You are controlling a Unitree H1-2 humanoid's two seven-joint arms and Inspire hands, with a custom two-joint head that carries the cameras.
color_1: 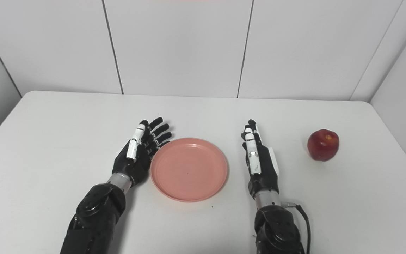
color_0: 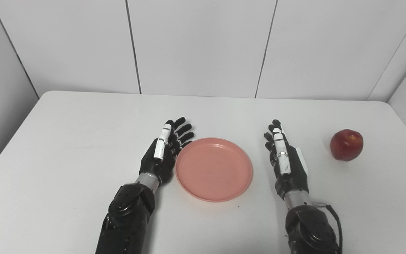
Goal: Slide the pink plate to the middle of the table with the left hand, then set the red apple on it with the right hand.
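Two black arms enter from the bottom edge of the frame and reach across a white tabletop (color_0: 65, 141). Left of centre, the left robot hand (color_0: 163, 151) lies with its fingers (color_0: 183, 128) spread wide, holding nothing, its inner side right against the left rim of the plate; whether they actually touch cannot be told. The pink plate (color_0: 214, 169) sits flat and bare in the lower middle of the frame, roughly central on the tabletop, so the slide looks done or nearly so. Right of the plate, with a clear gap between them, the right robot hand (color_0: 283, 155) rests edge-up with its fingers straight and apart, also holding nothing. Further right and slightly higher in the frame, well apart from both the plate and that hand, the red apple (color_0: 346, 144) stands alone near the tabletop's right edge. White wall panels fill the top of the frame.

The remaining risk appears to lie with the apple. It is round and close to the edge, so a glancing touch from the right hand could roll it off the tabletop. A loose hold could drop it short of the plate. A careless withdrawal of the left hand could nudge the light plate off centre.
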